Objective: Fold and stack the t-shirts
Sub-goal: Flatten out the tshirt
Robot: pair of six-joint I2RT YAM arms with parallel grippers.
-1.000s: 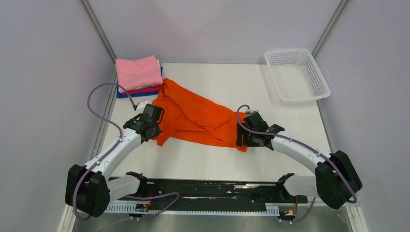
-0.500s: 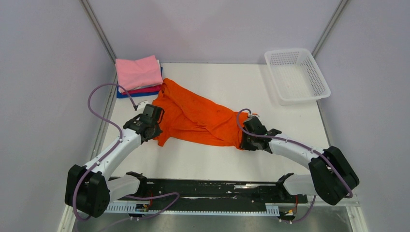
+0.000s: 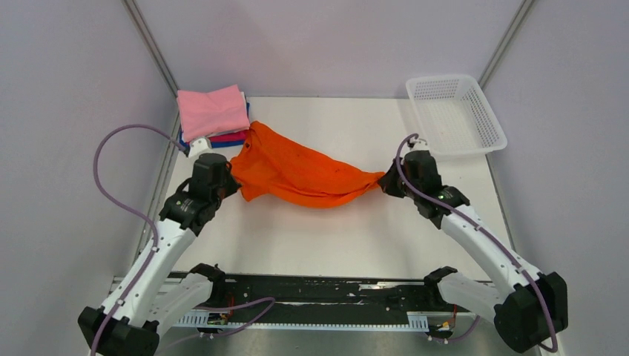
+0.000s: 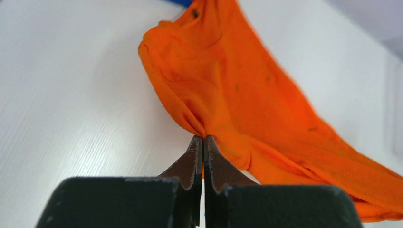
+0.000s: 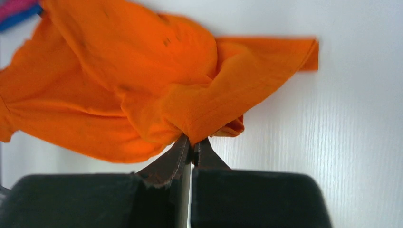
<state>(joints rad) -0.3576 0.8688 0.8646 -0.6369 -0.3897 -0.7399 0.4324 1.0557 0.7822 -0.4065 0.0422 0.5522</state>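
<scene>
Over the table (image 3: pixel 334 237), left pincer (image 4: pixel 203 142) clenched on one end of orange t-shirt (image 3: pixel 297 172); right pincer (image 5: pixel 191 143) clenched on the other

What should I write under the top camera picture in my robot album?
The left gripper and right gripper pinch opposite ends of the orange t-shirt, near the folded stack.

The left arm (image 3: pixel 159 245) and the right arm (image 3: pixel 482 237) are stretched forward and angled toward each other. The left end effector (image 4: pixel 203 138) is clamped on one end of the orange t-shirt (image 3: pixel 297 170). The right end effector (image 5: pixel 191 141) is clamped on the opposite end.
</scene>
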